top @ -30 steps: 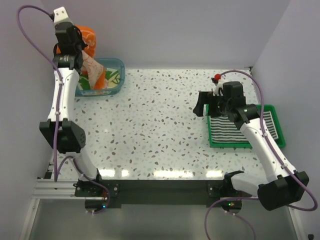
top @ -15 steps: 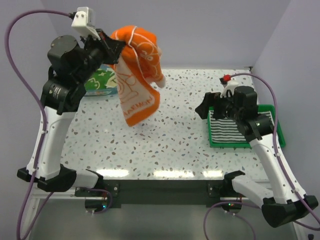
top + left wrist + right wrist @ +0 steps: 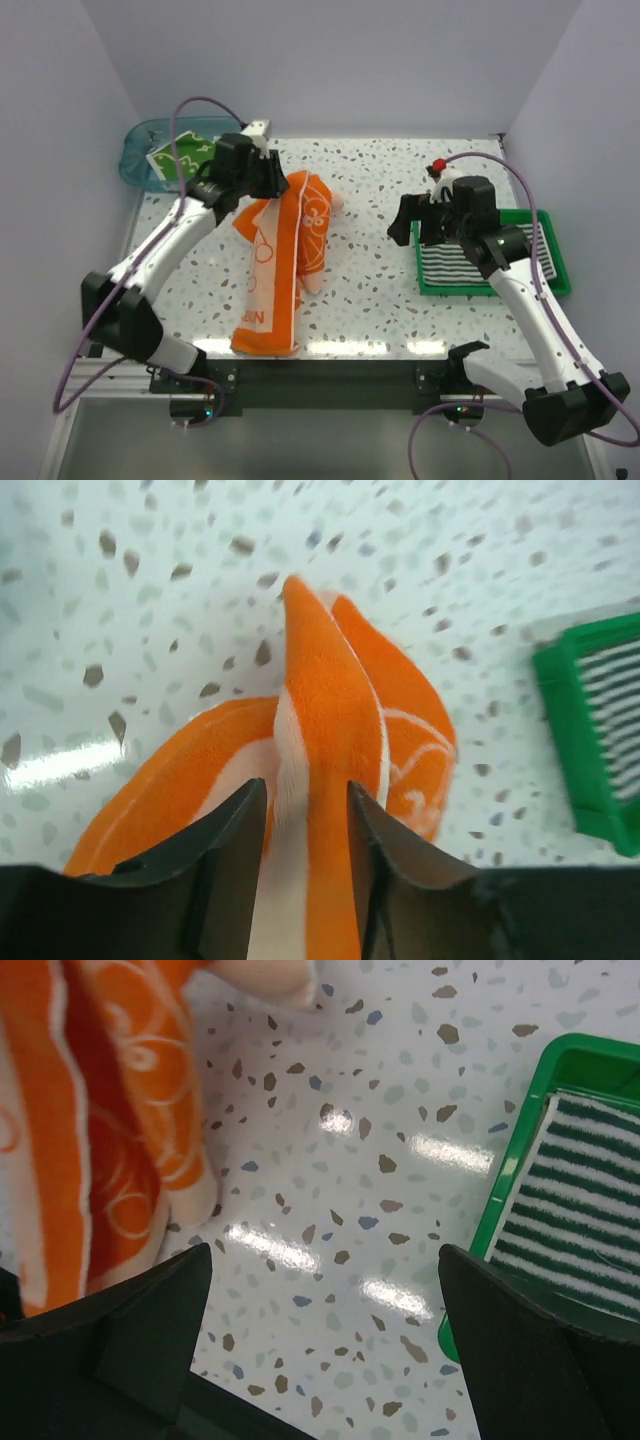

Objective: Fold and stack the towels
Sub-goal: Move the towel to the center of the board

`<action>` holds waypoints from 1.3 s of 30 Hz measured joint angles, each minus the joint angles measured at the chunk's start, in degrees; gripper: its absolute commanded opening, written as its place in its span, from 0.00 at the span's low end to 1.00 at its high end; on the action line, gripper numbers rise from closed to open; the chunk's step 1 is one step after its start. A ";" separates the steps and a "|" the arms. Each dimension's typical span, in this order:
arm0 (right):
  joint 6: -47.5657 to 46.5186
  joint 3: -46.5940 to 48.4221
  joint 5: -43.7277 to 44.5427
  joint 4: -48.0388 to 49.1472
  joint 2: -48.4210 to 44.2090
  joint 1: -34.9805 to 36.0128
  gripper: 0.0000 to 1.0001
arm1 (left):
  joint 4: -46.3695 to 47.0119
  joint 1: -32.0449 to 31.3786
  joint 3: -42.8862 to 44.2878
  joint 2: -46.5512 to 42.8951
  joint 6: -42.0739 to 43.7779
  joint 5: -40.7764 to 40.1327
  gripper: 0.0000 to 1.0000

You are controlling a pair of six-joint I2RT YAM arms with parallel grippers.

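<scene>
The orange towel (image 3: pixel 275 270) with white cartoon lines lies bunched in a long strip on the table, from the back centre-left toward the front edge. My left gripper (image 3: pixel 272 182) is opening at its far end; in the left wrist view (image 3: pixel 300 825) a fold of orange cloth (image 3: pixel 330 710) sits between the fingers. My right gripper (image 3: pixel 408 220) is open and empty above the table, just left of the green tray (image 3: pixel 445 288) that holds the folded striped towel (image 3: pixel 470 258). The green patterned towel (image 3: pixel 180 158) lies in the blue tub.
The blue tub (image 3: pixel 140 160) stands at the back left corner. The green tray sits at the right edge and shows in the right wrist view (image 3: pixel 510 1185) with the striped towel (image 3: pixel 585 1210); the orange towel (image 3: pixel 110 1130) is at that view's left. Walls close three sides.
My left arm has swung the orange towel from above the tub, through the air, down onto the table, where it now lies stretched out. My right gripper has barely moved.
</scene>
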 measured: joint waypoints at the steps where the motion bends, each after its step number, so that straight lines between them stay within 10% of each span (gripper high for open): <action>1: -0.07 -0.50 0.02 -0.02 0.74 0.13 0.98 | 0.09 0.11 -0.59 4.61 0.31 -1.55 0.49; 5: 0.02 -2.62 1.16 -0.85 3.82 1.92 0.98 | -0.52 0.63 -0.17 18.71 1.62 -5.57 0.86; 8: 0.68 -3.89 2.36 -0.96 5.90 5.60 0.96 | -1.84 0.61 -0.02 20.61 1.99 -6.54 0.91; 21: 8.28 -3.89 4.76 6.99 24.81 17.64 0.67 | -2.36 -10.03 -22.05 -10.73 -0.28 -9.84 0.83; 39: 16.39 9.01 5.86 24.33 51.54 18.14 0.54 | 0.55 -14.99 -28.94 1.73 -7.10 -11.65 0.82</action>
